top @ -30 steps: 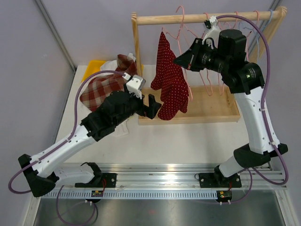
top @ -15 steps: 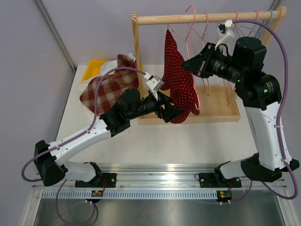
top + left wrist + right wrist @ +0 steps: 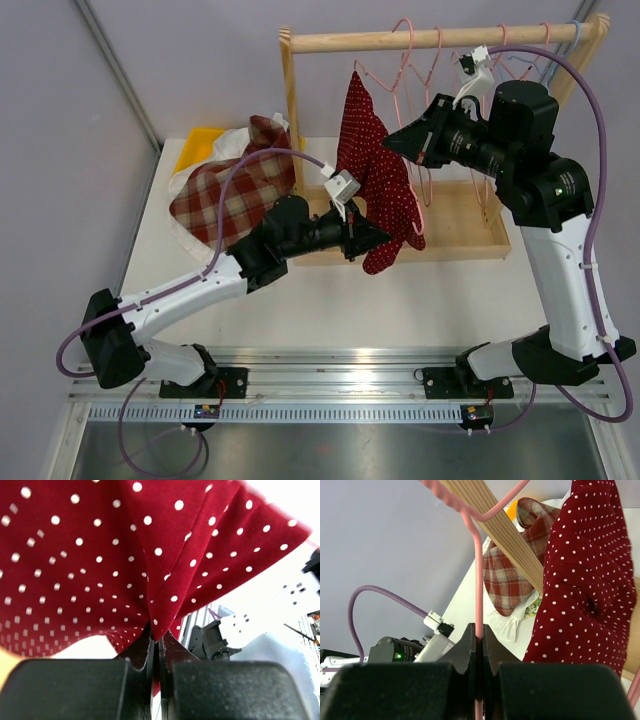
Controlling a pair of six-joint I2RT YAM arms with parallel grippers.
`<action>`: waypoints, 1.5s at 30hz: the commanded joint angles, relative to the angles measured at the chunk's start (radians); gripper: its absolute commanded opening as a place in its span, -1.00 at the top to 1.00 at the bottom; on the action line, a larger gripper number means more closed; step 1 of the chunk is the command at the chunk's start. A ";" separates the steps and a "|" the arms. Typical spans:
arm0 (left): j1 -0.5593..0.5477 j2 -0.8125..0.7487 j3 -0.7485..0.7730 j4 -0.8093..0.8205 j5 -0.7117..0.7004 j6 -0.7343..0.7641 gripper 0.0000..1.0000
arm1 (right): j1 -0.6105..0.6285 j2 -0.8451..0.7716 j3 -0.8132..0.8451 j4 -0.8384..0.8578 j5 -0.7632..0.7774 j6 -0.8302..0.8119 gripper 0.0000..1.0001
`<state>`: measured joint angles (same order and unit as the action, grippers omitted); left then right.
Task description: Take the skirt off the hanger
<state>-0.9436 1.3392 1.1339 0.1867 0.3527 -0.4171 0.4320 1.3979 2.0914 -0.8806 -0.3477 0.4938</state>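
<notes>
Red polka-dot skirt [image 3: 380, 172] is hanging on a pink wire hanger [image 3: 478, 575] below the wooden rack rail [image 3: 400, 40]. Left gripper [image 3: 156, 639] is pinching a fold near the skirt's lower edge, jaws fully closed. Right gripper [image 3: 479, 636] is clamping the hanger's wire, jaws closed tight.

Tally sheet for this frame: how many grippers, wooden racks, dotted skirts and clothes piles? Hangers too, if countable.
Grippers: 2, left gripper and right gripper
Wooden rack: 1
Red dotted skirt: 1
Clothes pile: 1
Hangers: overlapping, cannot count
Total: 5 counted
</notes>
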 commanded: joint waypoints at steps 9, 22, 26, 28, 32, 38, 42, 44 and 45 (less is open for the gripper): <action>-0.237 -0.147 -0.465 0.028 -0.300 -0.069 1.00 | 0.004 0.072 0.296 0.009 0.082 -0.061 1.00; -0.886 -0.353 -0.541 -0.354 -0.960 -0.489 1.00 | 0.004 0.124 0.224 0.097 0.095 -0.015 1.00; -0.893 -0.345 -0.373 -0.548 -1.070 -0.448 1.00 | 0.004 0.145 0.177 0.112 0.107 -0.008 1.00; -0.893 -0.344 -0.298 -0.668 -1.110 -0.408 1.00 | 0.004 0.170 0.183 0.111 0.113 -0.012 1.00; -0.888 -0.341 -0.082 -0.880 -1.248 -0.376 1.00 | 0.004 0.220 0.242 0.086 0.134 -0.008 1.00; -0.807 -0.348 0.122 -1.053 -1.319 -0.261 1.00 | 0.005 0.233 0.173 0.077 0.132 0.041 1.00; -0.642 -0.351 0.214 -1.046 -1.281 -0.084 1.00 | 0.004 0.222 0.142 0.056 0.119 0.052 1.00; -0.562 -0.342 0.259 -1.047 -1.246 0.004 1.00 | 0.004 0.211 0.128 0.037 0.119 0.048 1.00; -0.481 -0.339 0.303 -1.038 -1.232 0.038 1.00 | 0.004 0.190 0.115 0.038 0.119 0.045 1.00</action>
<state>-1.5509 1.0054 1.3193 -0.8688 -0.8677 -0.5598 0.4320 1.6428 2.2200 -0.8650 -0.2279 0.5304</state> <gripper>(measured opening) 0.012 0.045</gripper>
